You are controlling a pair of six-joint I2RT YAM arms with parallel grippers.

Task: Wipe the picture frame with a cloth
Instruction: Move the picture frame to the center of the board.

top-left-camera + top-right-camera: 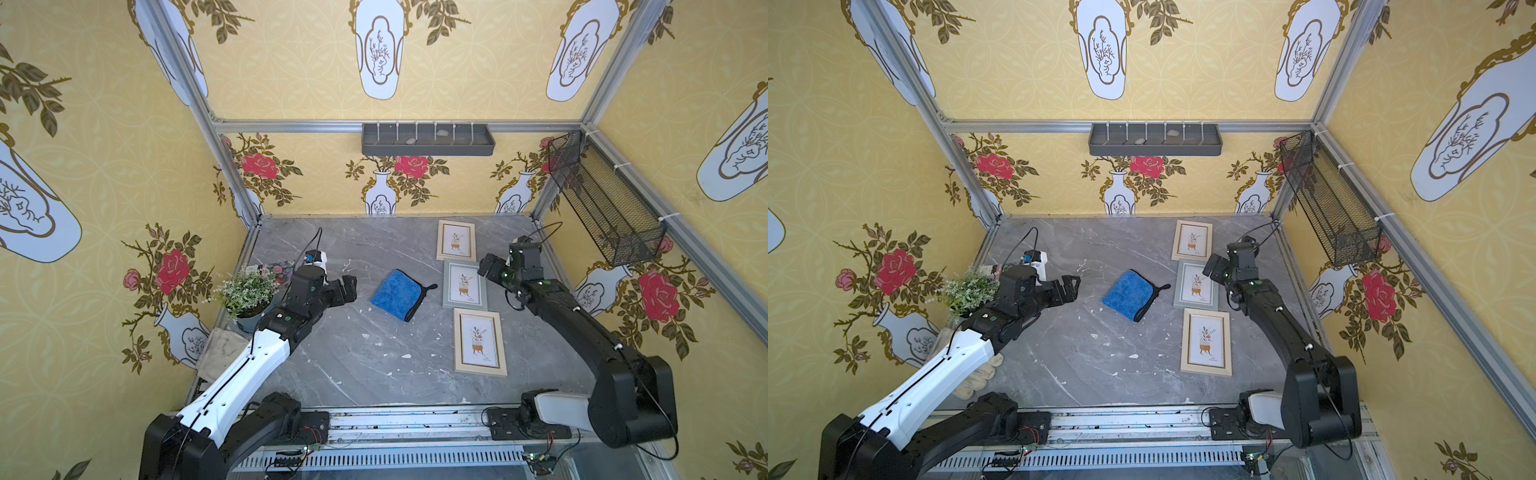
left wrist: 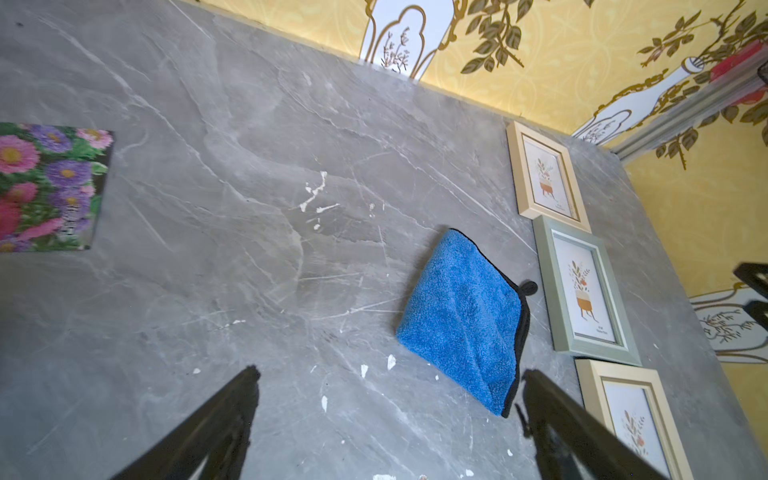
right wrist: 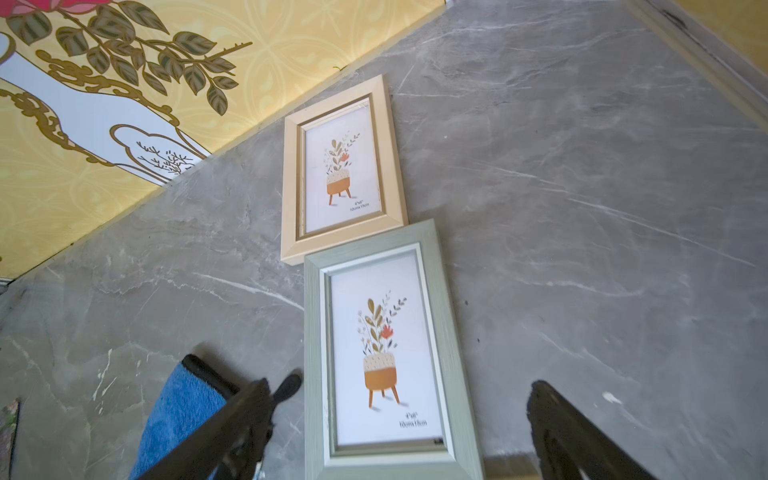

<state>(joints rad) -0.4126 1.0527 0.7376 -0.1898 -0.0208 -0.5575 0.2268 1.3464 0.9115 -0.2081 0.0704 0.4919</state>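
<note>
The bright-blue cloth (image 1: pixel 395 295) (image 1: pixel 1128 294) (image 2: pixel 461 320) lies folded mid-table, its black loop toward the frames. Three picture frames lie flat in a row to its right: a cream one (image 1: pixel 456 241) at the back, a grey-green one (image 1: pixel 464 284) (image 3: pixel 386 353) in the middle, a cream one (image 1: pixel 480 343) nearest. My left gripper (image 1: pixel 349 286) (image 2: pixel 388 374) hangs open just left of the cloth, holding nothing. My right gripper (image 1: pixel 485 266) (image 3: pixel 399 386) stands open above the grey-green frame's right side, empty.
A potted plant (image 1: pixel 249 295), a flower-print card (image 2: pixel 50 187) and an off-white glove (image 1: pixel 220 353) sit along the left edge. A grey shelf tray (image 1: pixel 428 139) hangs on the back wall, a wire basket (image 1: pixel 602 199) on the right wall.
</note>
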